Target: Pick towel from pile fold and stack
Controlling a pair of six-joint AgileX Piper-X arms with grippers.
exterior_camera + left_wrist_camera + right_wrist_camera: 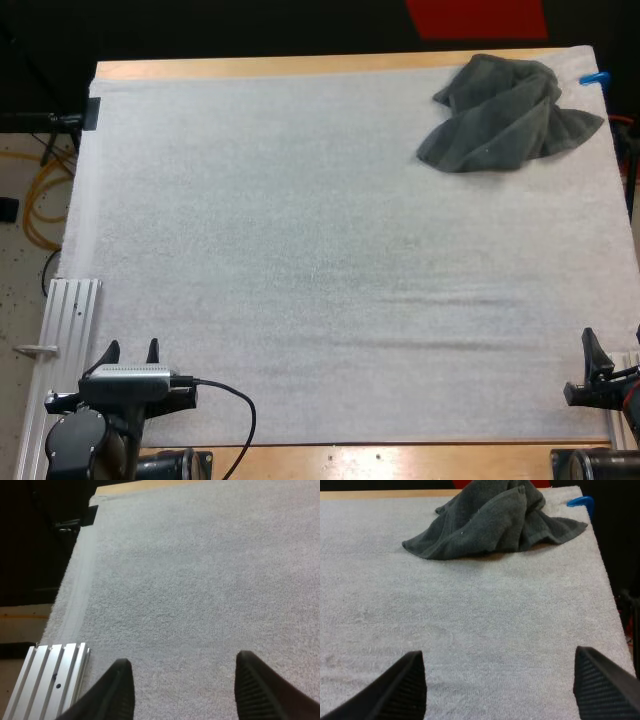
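A crumpled dark grey-green towel (505, 115) lies at the far right of the white mat (300, 250). The right wrist view has the same towel (492, 520) well ahead of the fingers. My left gripper (131, 352) rests at the mat's near left corner, open, its fingers (117, 690) wide apart over bare mat (200, 580). At the near right edge sits my right gripper (612, 352), also open, with one finger (400, 687) on each side of bare mat (470, 630). Neither gripper touches the towel.
A ribbed aluminium rail (62, 335) runs along the mat's near left side, seen close beside the left fingers as the rail (45, 680). A black clamp (90, 112) sits at the far left corner. Floor and yellow cables (40, 200) lie off the left edge.
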